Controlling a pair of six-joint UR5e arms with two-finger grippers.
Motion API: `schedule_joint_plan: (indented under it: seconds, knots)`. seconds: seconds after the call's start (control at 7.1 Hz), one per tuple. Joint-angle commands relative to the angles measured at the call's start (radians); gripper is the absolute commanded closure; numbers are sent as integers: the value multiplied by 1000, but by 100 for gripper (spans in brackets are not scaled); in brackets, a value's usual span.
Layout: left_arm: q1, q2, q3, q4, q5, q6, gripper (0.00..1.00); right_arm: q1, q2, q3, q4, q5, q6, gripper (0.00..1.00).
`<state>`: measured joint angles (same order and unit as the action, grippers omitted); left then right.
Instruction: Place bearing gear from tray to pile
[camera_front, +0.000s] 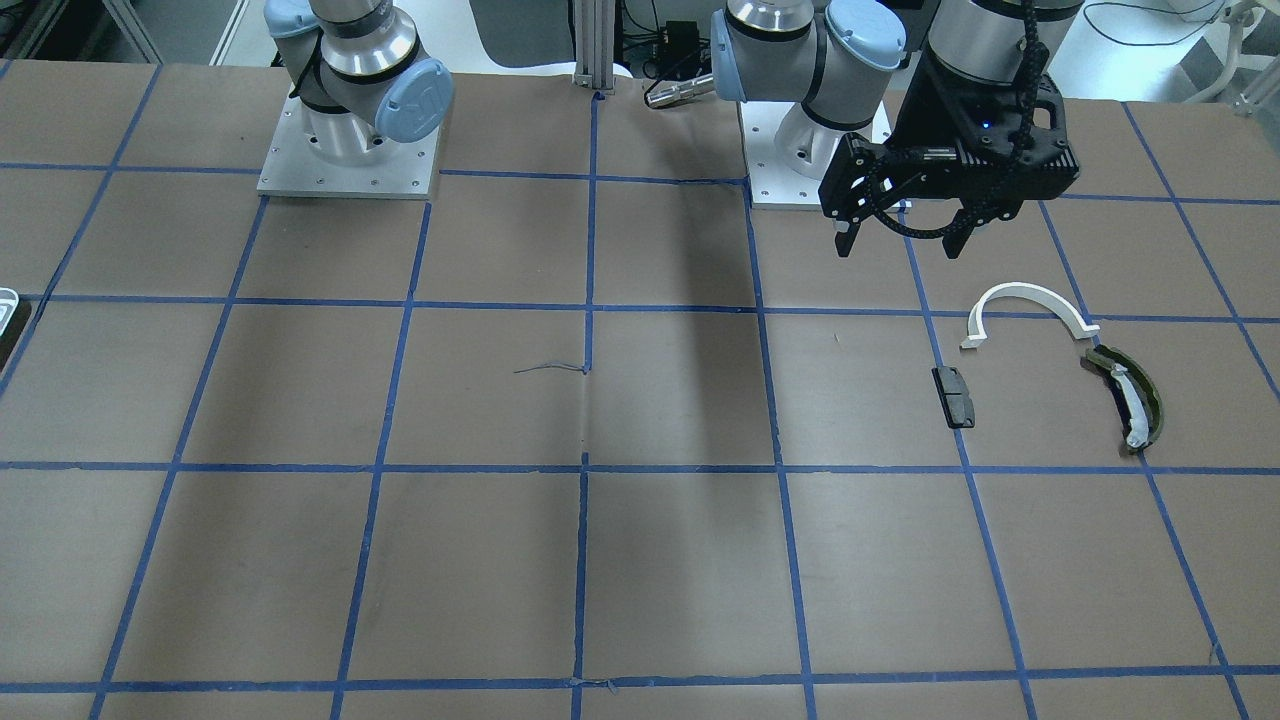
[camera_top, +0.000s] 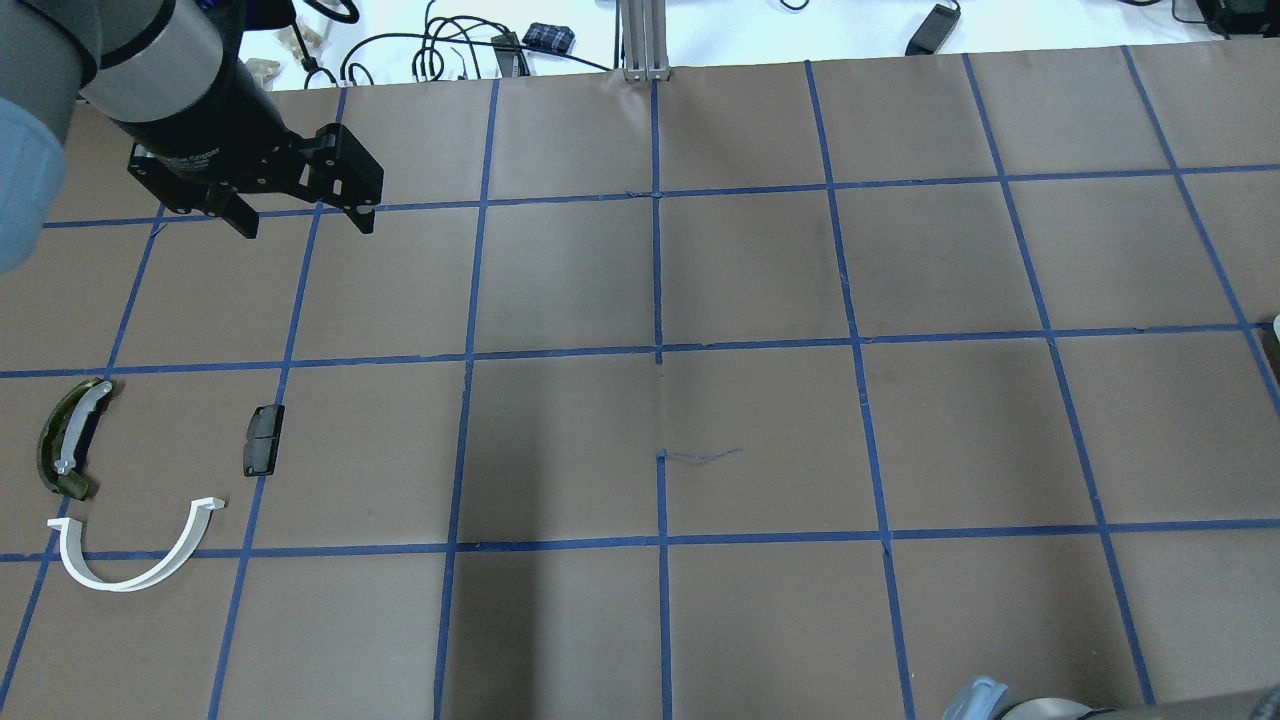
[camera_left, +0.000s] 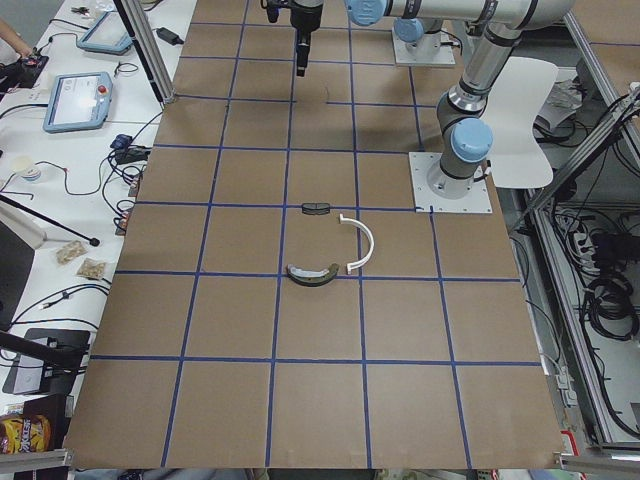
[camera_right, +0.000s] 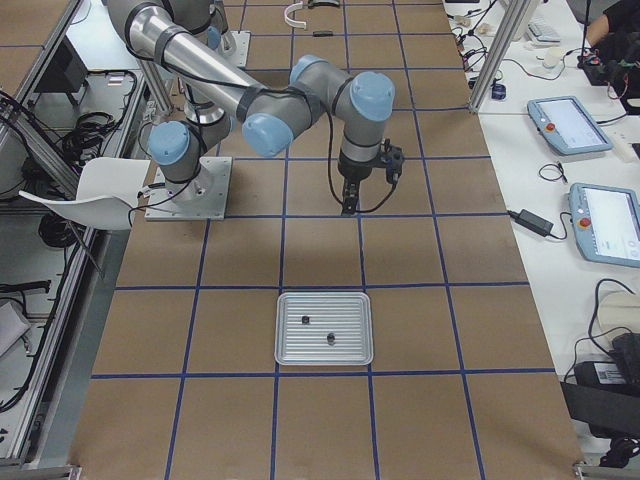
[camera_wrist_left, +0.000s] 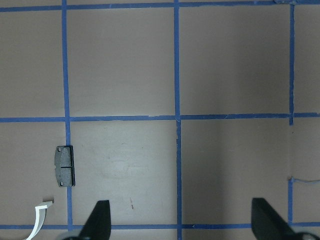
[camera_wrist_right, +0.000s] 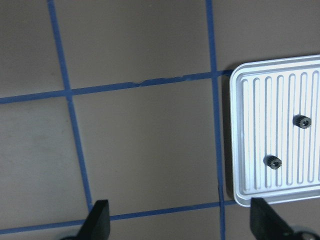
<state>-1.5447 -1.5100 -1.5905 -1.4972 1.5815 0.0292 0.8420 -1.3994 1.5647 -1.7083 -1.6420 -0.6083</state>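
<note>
- The right gripper (camera_wrist_right: 180, 225) hangs above the brown counter (camera_wrist_right: 145, 140). Its two fingers (camera_wrist_right: 97, 222) are spread wide with nothing between them.
- The tray (camera_wrist_right: 236, 140), ribbed and silvery with a rounded rim, lies flat on the counter to one side of the right gripper. It is out past the finger on the wrist view's right, not under the jaws.
- Two small dark bearing gears rest on the tray floor. One (camera_wrist_right: 273, 161) is nearer the right gripper and the other (camera_wrist_right: 302, 121) is farther out.
- The gears lie apart from each other, and neither touches the rim.
- The left gripper (camera_front: 899, 245) is also parted wide and holds nothing. It hangs above the counter at the far end from the tray.
- The pile (camera_left: 350, 267) lies on the counter near the left gripper, a little nearer the robot's base than the gripper.
- The pile is made of a white half-ring arc (camera_front: 1030, 300), an olive curved shoe (camera_front: 1125, 400) with a white strip along it, and a small black pad (camera_front: 955, 397).
- The black pad is the part closest to the left gripper's line. In the left wrist view it lies ahead of, and just outside, the finger on the view's left.
- In that same view one tip of the white half-ring arc shows beside that finger.
- The black pad lies clear of the other two parts. One end of the white half-ring arc comes near an end of the olive curved shoe, with a small gap between them.
</note>
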Motion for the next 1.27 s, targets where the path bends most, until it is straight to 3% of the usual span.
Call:
schedule_joint_plan:
  seconds: [0.0, 0.28, 0.7, 1.13]
  knots:
    - [0, -1, 0, 0, 0, 0, 0, -118, 109, -2, -117, -51, -63, 0]
    - [-2, 5, -11, 0, 0, -2, 0, -182, 221, 0, -207, -71, -74, 0]
    - [-2, 8, -20, 0, 0, 8, 0, -184, 321, 8, -276, -142, -71, 0]
    - [-9, 10, -20, 0, 0, 12, 0, -193, 365, 18, -280, -177, -64, 5]
